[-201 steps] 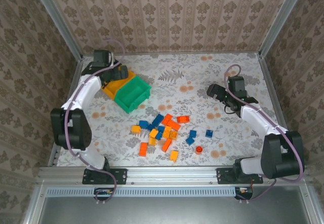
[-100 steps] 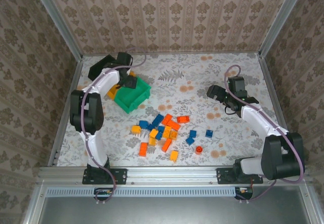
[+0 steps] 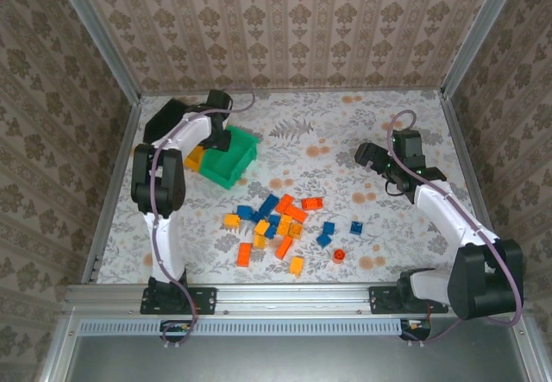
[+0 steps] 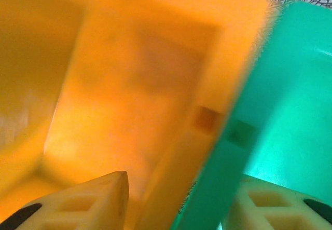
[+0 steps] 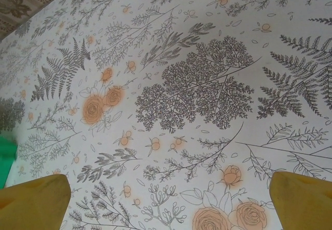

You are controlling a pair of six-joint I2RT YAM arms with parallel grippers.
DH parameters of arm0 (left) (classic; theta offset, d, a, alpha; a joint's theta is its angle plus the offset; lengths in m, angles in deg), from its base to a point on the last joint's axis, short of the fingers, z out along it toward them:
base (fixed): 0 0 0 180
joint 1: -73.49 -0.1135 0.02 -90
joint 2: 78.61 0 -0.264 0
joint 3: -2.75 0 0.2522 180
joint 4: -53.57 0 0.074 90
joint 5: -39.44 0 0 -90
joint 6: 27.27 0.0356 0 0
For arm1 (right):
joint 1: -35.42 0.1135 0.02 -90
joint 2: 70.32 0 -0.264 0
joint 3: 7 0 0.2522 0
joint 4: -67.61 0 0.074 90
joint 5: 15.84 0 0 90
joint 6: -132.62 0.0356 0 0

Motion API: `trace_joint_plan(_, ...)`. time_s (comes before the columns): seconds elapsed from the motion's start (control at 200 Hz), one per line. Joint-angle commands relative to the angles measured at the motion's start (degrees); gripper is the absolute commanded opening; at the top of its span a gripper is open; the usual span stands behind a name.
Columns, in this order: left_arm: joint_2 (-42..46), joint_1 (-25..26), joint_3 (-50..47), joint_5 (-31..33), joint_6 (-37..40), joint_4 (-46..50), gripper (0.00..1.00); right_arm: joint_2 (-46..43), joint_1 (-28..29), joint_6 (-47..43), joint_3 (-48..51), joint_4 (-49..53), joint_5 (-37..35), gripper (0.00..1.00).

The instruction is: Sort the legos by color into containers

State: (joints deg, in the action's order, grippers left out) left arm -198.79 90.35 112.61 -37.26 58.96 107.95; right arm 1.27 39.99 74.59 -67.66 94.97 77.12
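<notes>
**Legos** (image 3: 278,224): a loose heap of blue, red-orange and yellow-orange bricks, mixed together, several touching. They lie on the table (image 3: 388,115) about midway between its left and right edges, toward the near edge. One yellow-orange brick (image 3: 296,266) lies closest to the near edge. A small round red piece (image 3: 338,254) sits just to its right, apart from the heap.

**Right gripper** (image 3: 366,154): over the right half of the table, beyond the heap and well apart from it. The overhead view does not settle how its fingers stand. Its wrist camera does (image 5: 166,204): the two yellow tips sit in the bottom corners, spread wide, with flowered tabletop between them and nothing held. A green sliver shows at the left edge of that view.

**Green bin** (image 3: 231,159): toward the far-left corner, set at a slant to the table's edges.

**Yellow-orange bin** (image 3: 195,158): touching the green bin on the side toward the left edge. From overhead the arm covers most of it. The left wrist camera looks straight into its orange inside (image 4: 129,84), with the green bin's wall (image 4: 290,95) pressed alongside.

**Left gripper** (image 3: 221,137): over the far end of the two bins. From overhead its fingers cannot be read. Its wrist camera (image 4: 176,209) shows them spread, one cream finger over the yellow-orange bin and the other over the green bin. The adjoining walls lie between the fingers; whether the fingers touch them cannot be told.
</notes>
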Motion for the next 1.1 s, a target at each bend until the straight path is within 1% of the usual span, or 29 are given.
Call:
trace_joint_plan(0.0,-0.6,0.64,1.46,-1.51,-2.09,2.41,0.41,-1.15,0.43,1.17,-1.88,2.05,-1.71,1.0)
trace_joint_plan(0.11,-0.82,1.95,2.92,-3.13,-3.16,2.48,0.34,-1.27,0.43,1.17,-1.64,2.28,-2.08,1.0)
trace_joint_plan(0.135,-1.2,2.3,3.57,-3.4,-3.34,2.62,0.32,-1.36,0.43,1.23,-1.54,2.42,-2.29,1.0)
trace_joint_plan(0.2,-2.47,3.43,5.71,-3.55,-3.84,3.7,0.22,-1.84,0.43,1.26,-1.15,2.6,-2.6,1.0)
trace_joint_plan(0.305,-4.96,5.68,10.05,-3.94,-5.73,5.98,0.0,-2.93,0.43,1.31,-0.35,2.78,-3.35,1.0)
trace_joint_plan(0.42,-7.97,8.8,16.79,-3.82,-10.15,9.25,0.0,-4.13,0.43,1.17,0.37,3.35,-4.69,1.0)
trace_joint_plan(0.445,-8.76,10.96,18.52,-3.53,-11.42,10.32,0.0,-4.34,0.41,1.16,0.55,3.43,-4.93,1.0)
trace_joint_plan(0.595,-14.37,15.97,30.17,-0.16,-20.1,18.58,0.0,-4.88,0.43,1.08,1.23,3.72,-5.68,1.0)
trace_joint_plan(0.77,-20.04,20.97,41.21,3.46,-27.91,26.14,0.0,-5.23,0.43,0.74,2.04,3.89,-6.3,1.0)
trace_joint_plan(0.91,-21.78,23.3,43.31,2.76,-35.25,28.36,0.0,-5.15,0.41,0.92,2.33,3.77,-6.17,1.0)
trace_joint_plan(0.98,-22.37,24.44,43.87,2.25,-37.06,28.75,0.0,-5.17,0.43,0.99,2.46,3.49,-6.04,1.0)
trace_joint_plan(1.09,-24.38,26.33,46.95,3.7,-39.75,32.15,0.0,-4.85,0.41,1.15,2.66,3.41,-5.95,1.0)
